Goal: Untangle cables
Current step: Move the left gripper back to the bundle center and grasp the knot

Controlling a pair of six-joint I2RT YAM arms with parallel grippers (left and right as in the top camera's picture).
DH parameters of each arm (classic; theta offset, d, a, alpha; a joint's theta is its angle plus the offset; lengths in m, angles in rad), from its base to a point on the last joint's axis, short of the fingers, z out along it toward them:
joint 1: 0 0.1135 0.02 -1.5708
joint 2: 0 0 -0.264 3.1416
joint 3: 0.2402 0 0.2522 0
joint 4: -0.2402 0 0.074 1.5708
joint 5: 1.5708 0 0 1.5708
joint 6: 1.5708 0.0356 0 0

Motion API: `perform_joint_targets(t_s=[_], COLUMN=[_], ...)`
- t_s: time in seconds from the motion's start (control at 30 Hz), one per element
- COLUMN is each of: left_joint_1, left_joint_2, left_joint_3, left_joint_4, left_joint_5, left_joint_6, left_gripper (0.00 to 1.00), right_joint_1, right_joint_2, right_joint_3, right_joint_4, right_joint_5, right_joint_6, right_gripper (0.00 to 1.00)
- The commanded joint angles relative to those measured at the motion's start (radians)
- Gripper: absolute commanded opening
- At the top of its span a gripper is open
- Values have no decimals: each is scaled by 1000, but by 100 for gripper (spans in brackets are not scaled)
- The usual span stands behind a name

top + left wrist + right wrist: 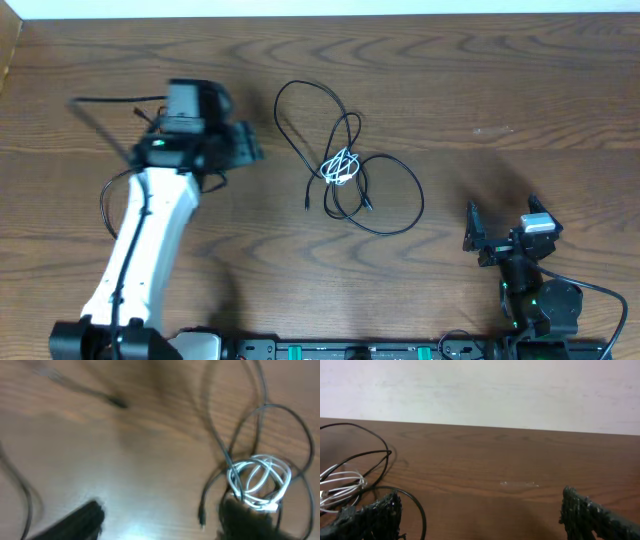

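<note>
Cables (341, 168) are lying tangled at the centre of the brown, wood-grained worktop (520, 90), with thin black cords (421, 198) looping out from a small glossy white coil (260, 467). The blurred left wrist view is showing a plug end (202, 519) that the overhead view barely resolves. At upper left of the overhead view, the left end effector (162, 512) is standing apart. At lower right, the right end effector (480, 505) is gaping wide.
</note>
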Motion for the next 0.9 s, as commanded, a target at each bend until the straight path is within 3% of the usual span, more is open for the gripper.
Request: perform_joint_targets(t_s=[0.0,0.1,0.2,0.47,0.63,0.87], left_joint_1=[-85,-134,-180,-273,-273,-301], left_joint_2=[33,55,74,133,134,134], left_joint_3=[19,19,17,17,17,17], left_joint_4=[-5,-5,-5,14,19,30], left_joint_5=[11,12,13,-64,-15,151], left_joint_6=[97,100,100,103,105,394], left_gripper=[88,89,99,98,98,98], right_joint_1=[2,2,2,2,2,2], right_joint_2=[0,0,0,0,0,0], right_joint_3=[-1,-1,-1,-1,-1,-1], right_joint_4=[-5,-5,-5,-4,-4,-5], right_joint_5=[4,4,4,4,4,4], right_joint_6=[10,10,10,10,10,10], right_gripper=[99,99,99,99,99,99])
